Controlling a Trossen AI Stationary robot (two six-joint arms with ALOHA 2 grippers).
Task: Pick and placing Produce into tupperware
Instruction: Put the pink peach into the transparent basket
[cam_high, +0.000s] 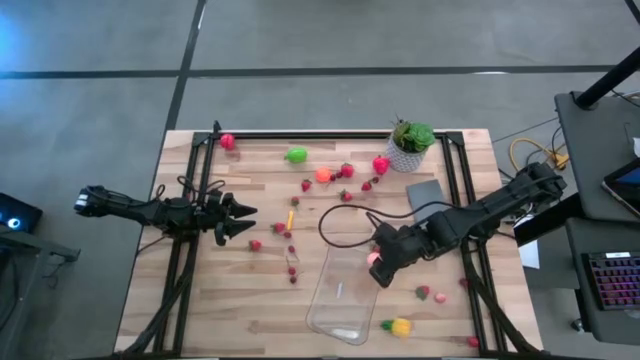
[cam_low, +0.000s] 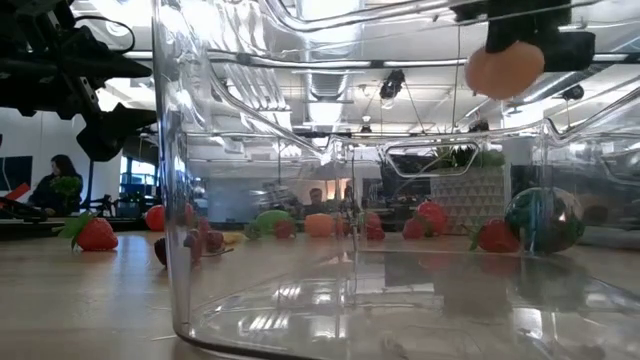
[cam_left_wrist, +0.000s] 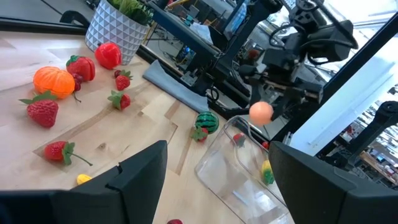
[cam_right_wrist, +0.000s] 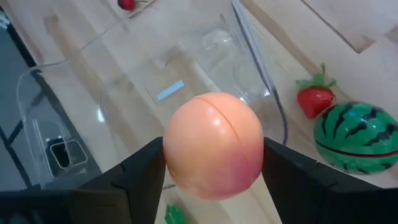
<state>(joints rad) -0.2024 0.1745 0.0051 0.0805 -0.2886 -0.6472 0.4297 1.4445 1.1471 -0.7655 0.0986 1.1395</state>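
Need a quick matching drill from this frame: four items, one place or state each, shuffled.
Items:
1. peach
2. tupperware
3. watermelon
4. left gripper

Places or states:
A. open, holding nothing, left of the scattered berries
B. on the table beside a strawberry, outside the container
C. held in the right gripper above the container
D. clear, with no produce in it

Pairs: 1-C, 2-D, 3-B, 4-A
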